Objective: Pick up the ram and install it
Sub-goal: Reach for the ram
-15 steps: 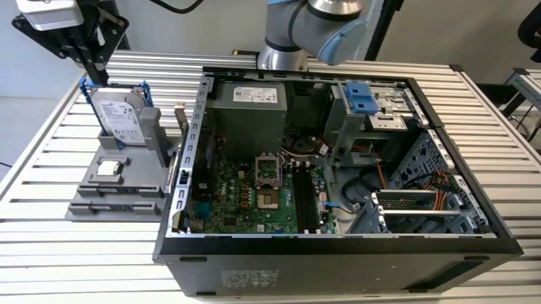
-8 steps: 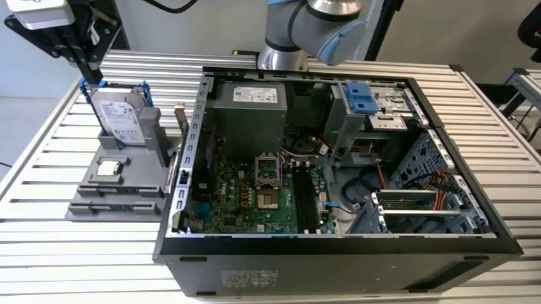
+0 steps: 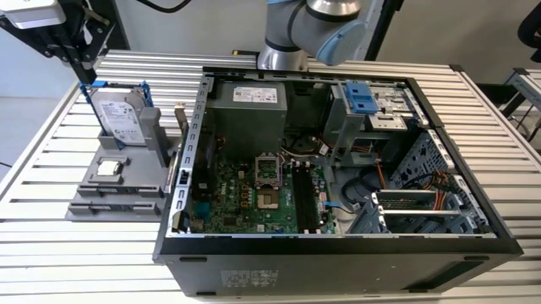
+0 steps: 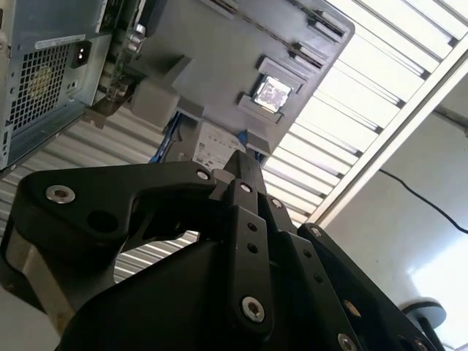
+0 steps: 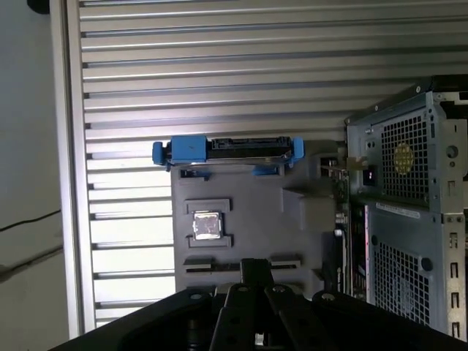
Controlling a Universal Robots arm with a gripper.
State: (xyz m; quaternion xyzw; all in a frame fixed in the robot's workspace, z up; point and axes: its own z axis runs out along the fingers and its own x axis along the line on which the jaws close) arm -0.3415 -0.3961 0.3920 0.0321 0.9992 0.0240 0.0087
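- The computer case [image 3: 338, 259] lay on its side at the near edge of the slatted metal table [image 3: 76, 253], its upper side open and rimmed all round by thin metal edges.
- Inside it, the long black memory slots [image 3: 301, 196] ran across the green board, with free room straight above them.
- To the exterior view's left of the case sat the grey holder [image 3: 127, 168], with a narrow gap between the two. Bare slats lay on the holder's other side and in front of it.
- A small square chip [image 3: 108, 168] rested in a pocket in the middle of the holder.
- The ram [image 5: 212, 268] seemed to be the thin dark strip standing on edge in the holder's long groove, in line with the claw tips in the first wrist view. I could not be sure of it.
- Farther back, the hard drive [image 3: 118, 117] stood upright in the holder between blue rails.
- The claw [image 3: 85, 76] hung high over the holder, in front of the drive, its fingers [image 4: 245, 157] drawn together with nothing between them.
- The arm [image 3: 308, 28] rose from the table's far edge behind the case.
- Beyond the table were a pale floor and a plain grey wall.
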